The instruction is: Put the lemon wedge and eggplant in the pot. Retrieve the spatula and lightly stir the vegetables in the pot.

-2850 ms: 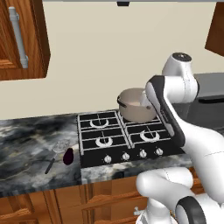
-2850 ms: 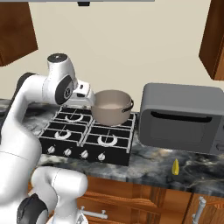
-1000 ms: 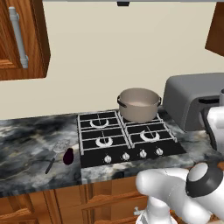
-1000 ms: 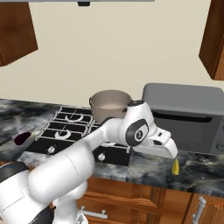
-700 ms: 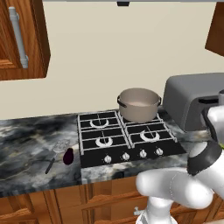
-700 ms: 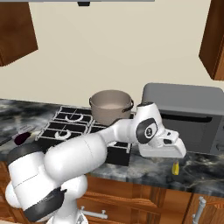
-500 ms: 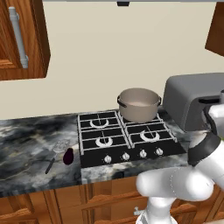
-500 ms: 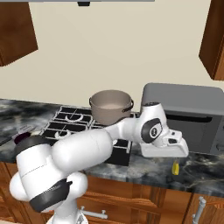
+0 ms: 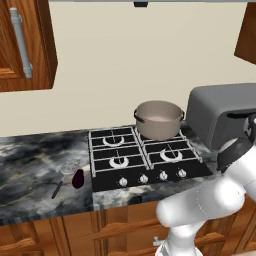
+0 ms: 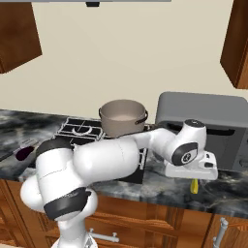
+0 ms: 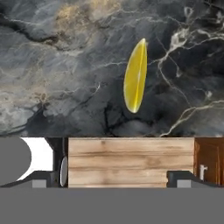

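The lemon wedge is a slim yellow sliver lying on the dark marble counter near its front edge, also seen as the lemon wedge in front of the grey appliance. My gripper hovers just above it, pointing down. Its jaws are open and its fingertips hold nothing. The taupe pot stands on the stove's back right burner. The dark eggplant lies left of the stove on the counter, with the spatula beside it.
A grey boxy appliance stands at the back right, close behind my hand. The black stove lies between the pot side and the eggplant. Wooden cabinet fronts drop below the counter edge, near the wedge.
The arm has swung from over the stove to the right, and the hand now sits over the lemon wedge. The jaws stayed open. Pot, eggplant and spatula have not moved.
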Available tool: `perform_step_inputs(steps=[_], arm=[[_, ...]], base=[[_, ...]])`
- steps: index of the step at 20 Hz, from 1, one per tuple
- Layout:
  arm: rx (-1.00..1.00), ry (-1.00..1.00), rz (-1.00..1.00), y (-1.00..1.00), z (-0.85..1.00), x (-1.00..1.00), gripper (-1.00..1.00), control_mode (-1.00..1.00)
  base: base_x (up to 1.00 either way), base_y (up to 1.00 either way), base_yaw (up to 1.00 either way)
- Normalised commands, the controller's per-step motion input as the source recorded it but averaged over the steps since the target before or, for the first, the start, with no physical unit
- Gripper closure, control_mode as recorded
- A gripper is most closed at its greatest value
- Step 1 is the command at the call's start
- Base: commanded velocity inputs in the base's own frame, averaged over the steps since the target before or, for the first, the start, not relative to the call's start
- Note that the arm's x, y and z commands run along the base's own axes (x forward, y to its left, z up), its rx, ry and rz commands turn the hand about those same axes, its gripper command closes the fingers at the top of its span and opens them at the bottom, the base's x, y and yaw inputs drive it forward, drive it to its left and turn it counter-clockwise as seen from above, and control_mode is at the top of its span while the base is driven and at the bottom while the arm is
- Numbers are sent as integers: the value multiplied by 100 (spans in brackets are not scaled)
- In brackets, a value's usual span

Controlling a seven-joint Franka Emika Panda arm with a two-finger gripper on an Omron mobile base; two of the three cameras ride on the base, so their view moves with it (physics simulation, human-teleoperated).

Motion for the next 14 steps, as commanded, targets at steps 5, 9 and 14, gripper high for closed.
perform_step_inputs(steps=[5,9,14], arm=[[9,-3,20,-15,-25,36,-100,-100],[7,0,16,-3,-22,43,-100,-100],[11,0,7,-14,-23,33,-100,-100]], base=[[0,0,0],[0,0,0],[0,0,0]])
